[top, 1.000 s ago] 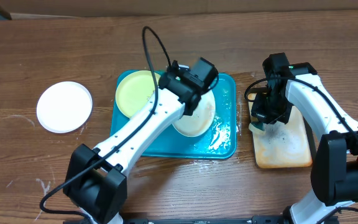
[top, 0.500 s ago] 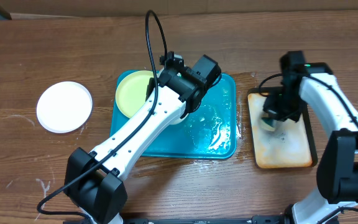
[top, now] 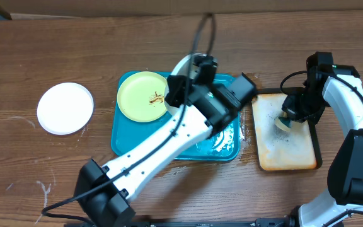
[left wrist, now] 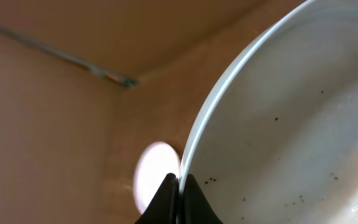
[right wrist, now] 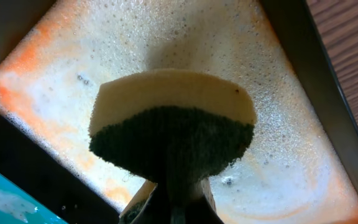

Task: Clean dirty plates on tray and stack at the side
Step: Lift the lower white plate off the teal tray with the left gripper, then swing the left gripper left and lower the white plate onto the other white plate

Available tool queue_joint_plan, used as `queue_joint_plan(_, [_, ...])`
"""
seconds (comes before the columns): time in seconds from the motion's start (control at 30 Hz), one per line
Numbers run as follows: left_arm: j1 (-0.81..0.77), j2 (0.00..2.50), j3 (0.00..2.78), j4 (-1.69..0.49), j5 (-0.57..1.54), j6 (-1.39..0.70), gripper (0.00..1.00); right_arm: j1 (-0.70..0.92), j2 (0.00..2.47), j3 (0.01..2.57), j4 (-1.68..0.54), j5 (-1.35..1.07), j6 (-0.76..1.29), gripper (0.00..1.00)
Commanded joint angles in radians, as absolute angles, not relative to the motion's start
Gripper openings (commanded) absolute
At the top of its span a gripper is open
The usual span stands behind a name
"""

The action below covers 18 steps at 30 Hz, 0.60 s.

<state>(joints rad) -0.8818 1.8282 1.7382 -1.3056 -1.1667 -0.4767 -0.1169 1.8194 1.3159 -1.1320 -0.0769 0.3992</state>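
Lifted off the large teal-blue rectangular plastic tray [top: 225,146] since 1 second ago, the white round plastic plate [left wrist: 291,124] now stands on edge in the air above the tray's 12 o'clock rim. The left gripper [left wrist: 178,186] has its fingers pinched tight on that plate's rim, and dark specks dot the plate's face.

The pale yellow-green round plastic plate [top: 137,94] lies uncovered at the tray's 10 o'clock corner, with a brown smear [top: 156,98] near its 3 o'clock edge. A second white round plastic plate [top: 65,108] rests on the brown wooden table [top: 43,50], well apart at 9 o'clock from the tray.

Meanwhile the right gripper [right wrist: 179,190] has carried the yellow-and-green sponge [right wrist: 173,118] from the 9 o'clock edge of the smaller black-rimmed tan tray [top: 295,154] toward its middle. Its fingers are clamped on the sponge's dark green side, above the foamy tray surface.
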Motion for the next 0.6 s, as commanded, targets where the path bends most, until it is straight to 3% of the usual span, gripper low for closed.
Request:
queue_joint_plan(0.0, [-0.918,1.81,1.766,-1.304,-1.42,-0.385,0.04,-0.117,1.797,1.316,-1.126,-0.103,0.392,0.04])
queue_joint_plan(0.57, [-0.972,1.81,1.766,-1.152,-1.557,-0.155,0.04,-0.118,1.797,1.316,-1.126,-0.126,0.392,0.04])
